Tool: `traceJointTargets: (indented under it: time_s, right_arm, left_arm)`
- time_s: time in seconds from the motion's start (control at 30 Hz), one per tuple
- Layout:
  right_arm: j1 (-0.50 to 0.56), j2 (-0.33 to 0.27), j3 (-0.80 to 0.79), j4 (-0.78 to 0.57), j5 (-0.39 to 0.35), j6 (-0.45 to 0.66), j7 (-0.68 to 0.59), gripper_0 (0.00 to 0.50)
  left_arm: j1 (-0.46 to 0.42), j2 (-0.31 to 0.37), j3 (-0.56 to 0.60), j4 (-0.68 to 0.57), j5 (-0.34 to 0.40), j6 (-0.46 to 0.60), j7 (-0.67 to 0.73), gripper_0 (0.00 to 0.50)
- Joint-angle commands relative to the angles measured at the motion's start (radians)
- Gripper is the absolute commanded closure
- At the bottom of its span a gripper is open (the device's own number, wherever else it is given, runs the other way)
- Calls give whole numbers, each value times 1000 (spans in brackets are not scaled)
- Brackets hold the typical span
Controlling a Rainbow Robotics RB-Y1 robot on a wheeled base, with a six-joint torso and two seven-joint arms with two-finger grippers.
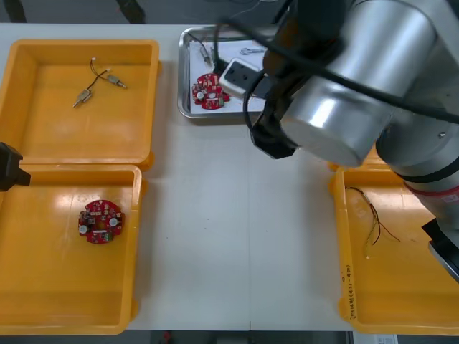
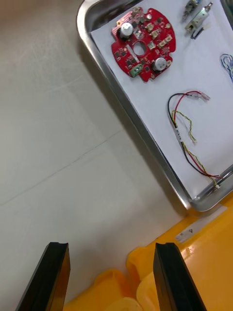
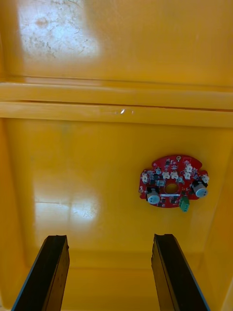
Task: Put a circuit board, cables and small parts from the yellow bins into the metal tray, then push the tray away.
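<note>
**Two released tools, one filled tray**

Both tools stand released and hold nothing. The right tool (image 2: 111, 248), with flat black fingers, hangs over the light worktop (image 2: 48, 121), just beside a rounded corner of the metal tray (image 2: 141, 131) and above the rim of a yellow bin (image 2: 204, 262). The tray has a shiny raised rim and a white inside. In it lie a round red circuit board (image 2: 143, 43) with a hole in its middle, a red and yellow cable (image 2: 187, 126), small metal parts (image 2: 196, 17) and a blue and white cable (image 2: 227, 63). The red and yellow cable stretches with its long axis roughly along the tray's rim, and its looped end is nearer to the board.

The left tool (image 3: 109, 238) hovers over the near left bin (image 3: 73, 170), whose smooth plastic floor shines. A second board (image 3: 172, 181) lies flat there, beyond the fingertips.

The worktop is matte, and fine lines cross it. The tray sits at its far side, between the bins. The far left bin (image 1: 21, 93) holds a thin black cable (image 1: 100, 79) with metal ends. The near right bin (image 1: 344, 244) holds another thin cable (image 1: 373, 218).
</note>
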Motion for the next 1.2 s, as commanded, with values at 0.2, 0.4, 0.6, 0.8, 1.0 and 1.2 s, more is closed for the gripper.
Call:
traceJointTargets:
  time_s: [0.2,0.4,0.6,0.8,1.0,1.2]
  right_arm:
    - [211,-42,-350,-130,-81,4,-75,0]
    - [314,-106,-479,-168,-133,4,-154,0]
    - [415,-169,-596,-200,-199,4,-292,0]
    - [509,-224,-703,-200,-235,4,-292,0]
    - [616,-267,-860,-197,-321,4,-284,0]
    - [688,-275,-919,-196,-308,4,-269,0]
  left_arm:
    - [14,12,33,-25,-3,6,-69,0]
    - [14,12,33,-25,-3,6,-69,0]
    - [14,12,33,-25,-3,6,-69,0]
    - [14,12,33,-25,-3,6,-69,0]
    - [14,12,33,-25,-3,6,-69,0]
    - [14,12,33,-25,-3,6,-69,0]
